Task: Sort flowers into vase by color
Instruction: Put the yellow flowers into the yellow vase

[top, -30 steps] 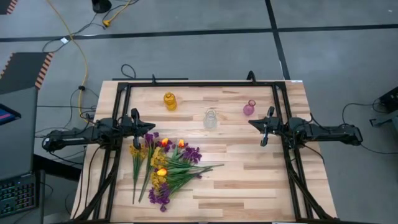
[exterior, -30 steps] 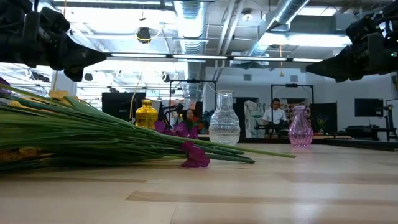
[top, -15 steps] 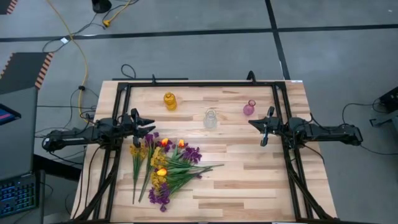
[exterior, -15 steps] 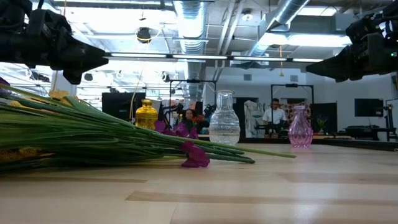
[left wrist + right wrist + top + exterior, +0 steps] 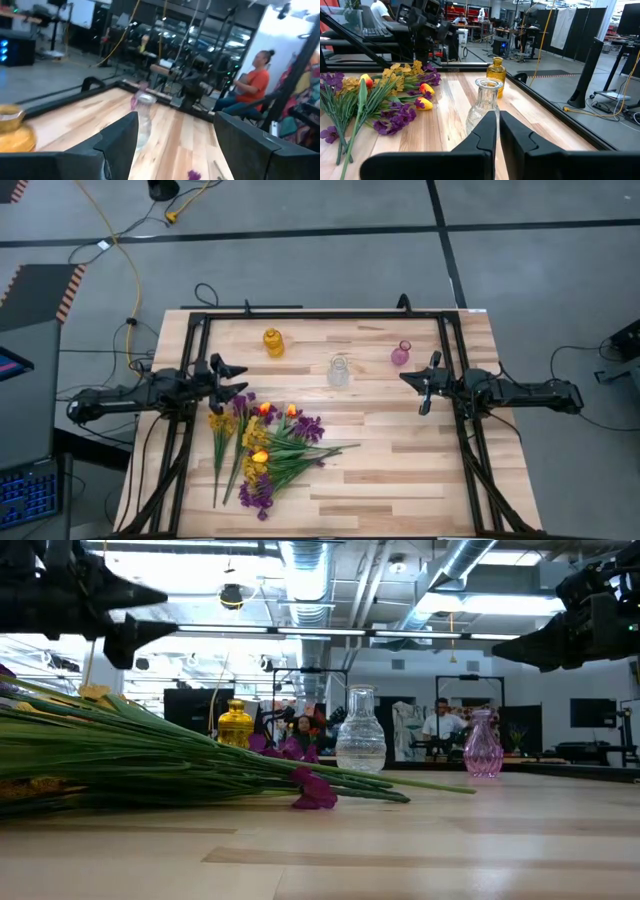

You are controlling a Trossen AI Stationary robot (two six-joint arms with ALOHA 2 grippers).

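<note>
Currently the left gripper (image 5: 236, 379) hangs above the bench at the left side, fingers spread wide, nothing between them. It sits just over the bloom end of the flower pile; the low view shows it clear of the stems, not touching. Its wrist view looks out between two parted dark fingers (image 5: 120, 137) along the bench.

Right gripper (image 5: 428, 388) is at the right side of the light wooden slat bench (image 5: 400, 460), raised off the surface, holding nothing. Its wrist view shows the two fingers (image 5: 487, 132) nearly together with only a thin slit between them, so near-clenched, pointed at the clear vase.

Flowers (image 5: 262, 452): one loose pile of artificial green-stemmed flowers lying flat on the bench's left-front area, fluffy yellow clusters, purple blooms and orange-yellow tulip buds mixed together. Blooms lie toward the left gripper and the front-left; some stems fan out to the right toward bench centre. None are in a vase.

Vases stand upright in a loose row toward the far side of the bench: amber yellow glass vase (image 5: 273, 342) on the left, clear ribbed glass vase (image 5: 339, 370) in the middle and slightly nearer, small pink glass vase (image 5: 400, 353) on the right, near the right gripper. All three are well apart from the pile.

Person in an orange top (image 5: 252, 80) is seated beyond the bench.
</note>
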